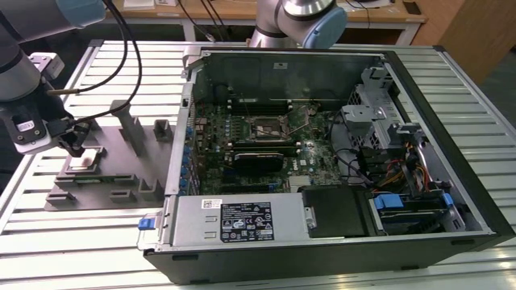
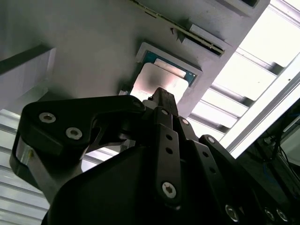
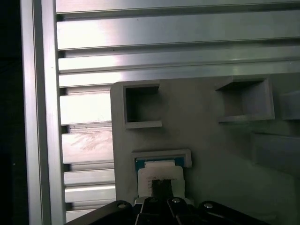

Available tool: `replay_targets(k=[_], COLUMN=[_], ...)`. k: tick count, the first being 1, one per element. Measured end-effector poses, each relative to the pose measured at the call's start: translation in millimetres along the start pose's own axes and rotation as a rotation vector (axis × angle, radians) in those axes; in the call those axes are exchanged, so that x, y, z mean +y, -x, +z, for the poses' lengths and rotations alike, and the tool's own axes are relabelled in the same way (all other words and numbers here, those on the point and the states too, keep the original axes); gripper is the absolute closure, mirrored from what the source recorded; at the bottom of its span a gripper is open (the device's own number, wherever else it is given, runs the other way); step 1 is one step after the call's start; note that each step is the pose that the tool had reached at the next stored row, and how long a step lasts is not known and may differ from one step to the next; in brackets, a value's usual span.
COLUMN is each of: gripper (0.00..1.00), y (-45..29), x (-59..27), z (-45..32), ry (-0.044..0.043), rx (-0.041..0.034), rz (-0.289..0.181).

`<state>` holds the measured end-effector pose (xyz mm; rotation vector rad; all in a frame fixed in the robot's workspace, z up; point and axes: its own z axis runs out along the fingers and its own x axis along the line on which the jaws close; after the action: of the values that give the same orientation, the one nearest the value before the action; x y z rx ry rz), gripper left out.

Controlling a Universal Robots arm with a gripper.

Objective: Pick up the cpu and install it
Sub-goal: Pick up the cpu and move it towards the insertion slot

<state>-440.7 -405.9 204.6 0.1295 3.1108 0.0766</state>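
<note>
Fingers (image 2: 161, 99) pinched into one narrow tip with nothing between them, right over the cpu (image 2: 158, 77); we can't tell if they touch. The cpu lies flat in a walled pocket of the grey fixture (image 1: 101, 188) on the tabletop (image 1: 81, 241). We judge the risk to be an off-centre grip tilting the chip and jamming it on the pocket walls. The open computer case (image 1: 322, 55) holds the motherboard, and its socket (image 1: 267, 125) is well apart from the cpu.

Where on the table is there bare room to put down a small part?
Free: the table slats between the grey fixture and the near edge, and the slats at the exterior view's right of the computer case. Crowded: the fixture, where the gripper sits right above the cpu.
</note>
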Motion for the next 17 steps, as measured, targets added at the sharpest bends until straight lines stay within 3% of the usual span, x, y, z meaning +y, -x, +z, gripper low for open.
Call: replay_targets(k=[12,17], gripper=[0.89,0.65], y=[0.0,0.0], x=[0.0,0.0], z=[0.2,0.3], ry=[0.0000,0.0000], rx=[0.0000,0.0000], rz=[0.000,0.000])
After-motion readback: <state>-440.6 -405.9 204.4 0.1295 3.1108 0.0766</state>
